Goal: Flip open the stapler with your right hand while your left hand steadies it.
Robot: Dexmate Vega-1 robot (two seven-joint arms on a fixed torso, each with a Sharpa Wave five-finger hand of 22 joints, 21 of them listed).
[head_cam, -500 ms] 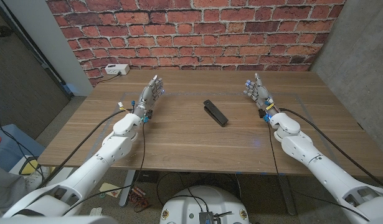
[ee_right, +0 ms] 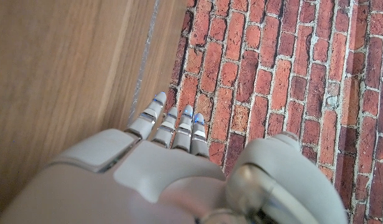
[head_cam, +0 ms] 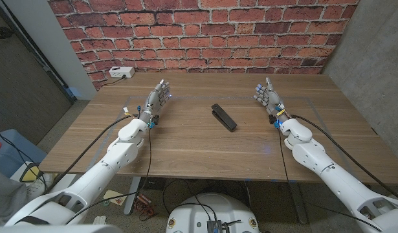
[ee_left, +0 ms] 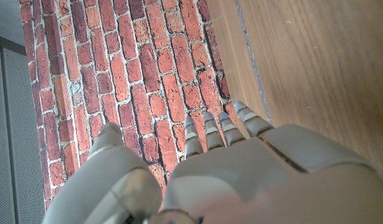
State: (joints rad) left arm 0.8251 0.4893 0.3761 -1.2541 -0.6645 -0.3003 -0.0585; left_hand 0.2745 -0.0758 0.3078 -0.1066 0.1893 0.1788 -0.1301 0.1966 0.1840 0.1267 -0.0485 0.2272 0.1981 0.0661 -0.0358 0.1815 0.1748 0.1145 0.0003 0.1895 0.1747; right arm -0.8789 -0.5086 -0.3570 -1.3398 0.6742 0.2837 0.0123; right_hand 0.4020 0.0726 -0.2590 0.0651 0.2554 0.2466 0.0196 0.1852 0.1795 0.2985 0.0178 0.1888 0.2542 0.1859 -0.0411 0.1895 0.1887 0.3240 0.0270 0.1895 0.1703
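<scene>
Left hand left of centre, right hand right of centre, both with fingers spread and holding nothing. Black stapler closed on the bench mid-frame, between them, untouched.

stapler: closed, too small to tell hinge end
left hand: palm hidden, cut off at 6 o'clock
right hand: same

Stapler on table, between hands
</scene>
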